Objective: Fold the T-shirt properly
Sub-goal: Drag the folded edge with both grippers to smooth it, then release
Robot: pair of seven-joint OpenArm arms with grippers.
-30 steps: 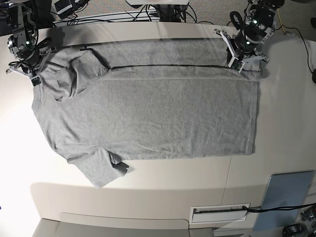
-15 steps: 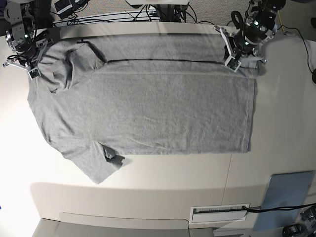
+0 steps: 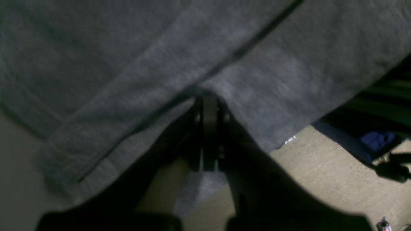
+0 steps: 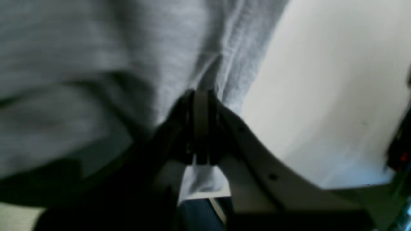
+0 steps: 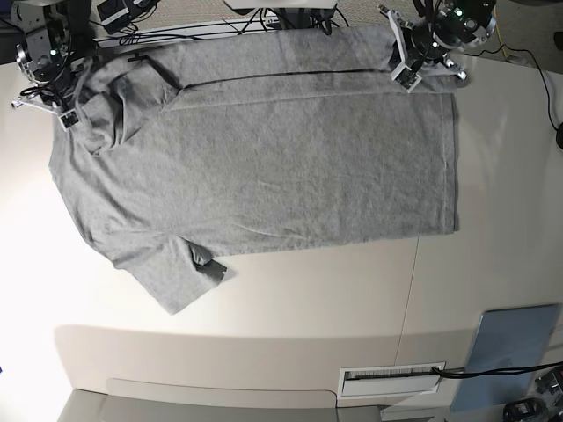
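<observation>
Both grippers have drawn the T-shirt (image 5: 264, 149) toward the far table (image 5: 493, 176) edge since a second ago. Left gripper (image 5: 412, 72) is clamped on the far right hem corner; right gripper (image 5: 69, 114) pinches fabric at the far left shoulder. Shirt has a long fold along its far side and is bunched at the far left, plain side up.

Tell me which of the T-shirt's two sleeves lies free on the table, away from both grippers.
The sleeve toward the near edge in the base view: it lies spread on the table, untouched. The other sleeve, at the far edge, is bunched beside the right gripper.
</observation>
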